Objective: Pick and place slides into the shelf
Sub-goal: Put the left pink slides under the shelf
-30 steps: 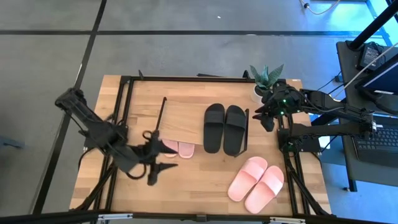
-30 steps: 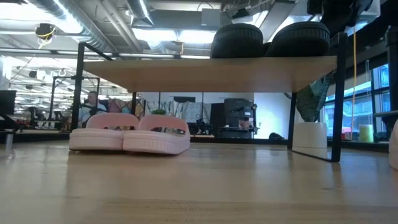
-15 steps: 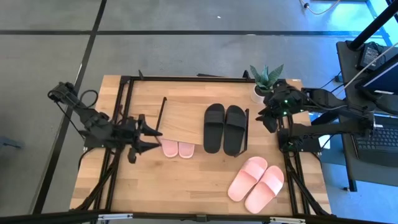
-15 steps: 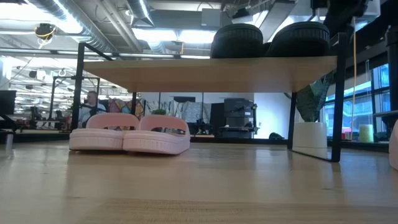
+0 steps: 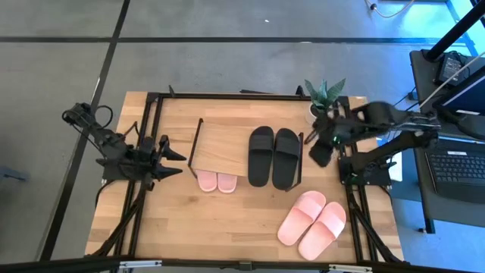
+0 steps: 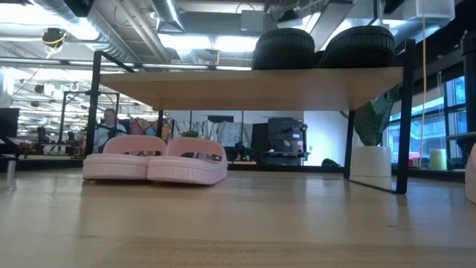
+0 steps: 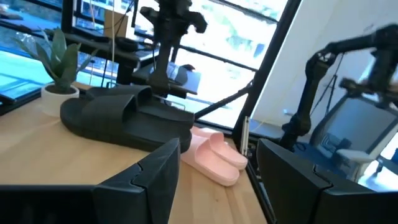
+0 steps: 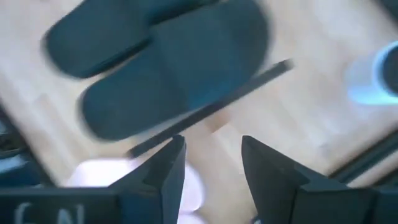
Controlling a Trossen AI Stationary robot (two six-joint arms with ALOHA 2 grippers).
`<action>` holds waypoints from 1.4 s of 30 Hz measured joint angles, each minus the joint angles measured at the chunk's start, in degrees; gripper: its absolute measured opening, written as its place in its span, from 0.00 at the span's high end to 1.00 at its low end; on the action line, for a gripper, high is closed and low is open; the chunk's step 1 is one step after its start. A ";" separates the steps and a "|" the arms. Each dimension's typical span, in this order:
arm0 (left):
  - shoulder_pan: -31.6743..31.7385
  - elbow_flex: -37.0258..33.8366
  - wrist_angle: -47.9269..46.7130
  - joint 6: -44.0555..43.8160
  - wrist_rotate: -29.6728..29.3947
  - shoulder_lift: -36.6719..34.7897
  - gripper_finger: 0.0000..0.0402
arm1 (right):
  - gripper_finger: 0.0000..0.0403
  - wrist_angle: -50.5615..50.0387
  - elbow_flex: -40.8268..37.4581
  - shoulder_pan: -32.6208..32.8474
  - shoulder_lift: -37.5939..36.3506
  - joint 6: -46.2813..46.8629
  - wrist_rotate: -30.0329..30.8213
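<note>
The left pincer (image 5: 173,157) stands released and empty, its fingers (image 7: 163,168) half open. Over the last second it has pulled back from the pink pair (image 5: 211,181) tucked at the near edge of the shelf (image 5: 221,145), and it now hangs off the shelf's left end, well clear of that pair. The pair sits where it was set, partly under the wood top board, heels poking out toward the desk's (image 5: 242,220) near side; the low view shows it resting side by side beneath the board. That placement looks finished.

The right pincer (image 5: 318,149) is still beside the potted plant (image 5: 323,97), just off the shelf's right end. Its fingers (image 8: 166,167) stand partly parted and nothing is between them. Its wrist view looks down past them onto the black pair (image 5: 273,156), which lies on the shelf's top board, at its right end.

The second pink pair (image 5: 311,222) lies loose on the desk, off the shelf's right near corner, well apart from both pincers. Judging by how things lie, it is the pair left to shelve, and the right arm is the nearer one to fetch it.
</note>
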 joint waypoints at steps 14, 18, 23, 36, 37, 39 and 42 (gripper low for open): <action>0.00 -1.06 -6.51 0.09 -0.01 -1.40 0.49 | 0.82 -0.79 7.54 25.56 17.31 26.66 -4.16; 0.00 -1.06 -7.39 0.09 -0.02 -1.40 0.49 | 0.87 1.25 7.52 30.36 22.06 35.12 -8.41; 0.00 -1.06 -8.01 0.09 -0.02 -1.40 0.49 | 0.87 5.41 7.51 33.39 27.46 35.59 -13.60; 0.00 -1.06 -7.93 4.42 -0.37 -1.40 0.49 | 0.40 1.45 7.47 31.13 37.40 37.51 -12.09; 0.00 -1.06 -7.93 4.42 -0.37 -1.40 0.49 | 0.37 1.44 7.47 31.17 38.23 36.89 -12.12; 0.00 -1.06 -7.93 4.42 -0.37 -1.40 0.49 | 0.33 0.86 7.47 31.26 39.87 36.14 -12.15; 0.00 -1.06 -7.93 4.39 -0.36 -1.40 0.49 | 0.30 -0.32 7.47 31.37 42.98 35.30 -12.03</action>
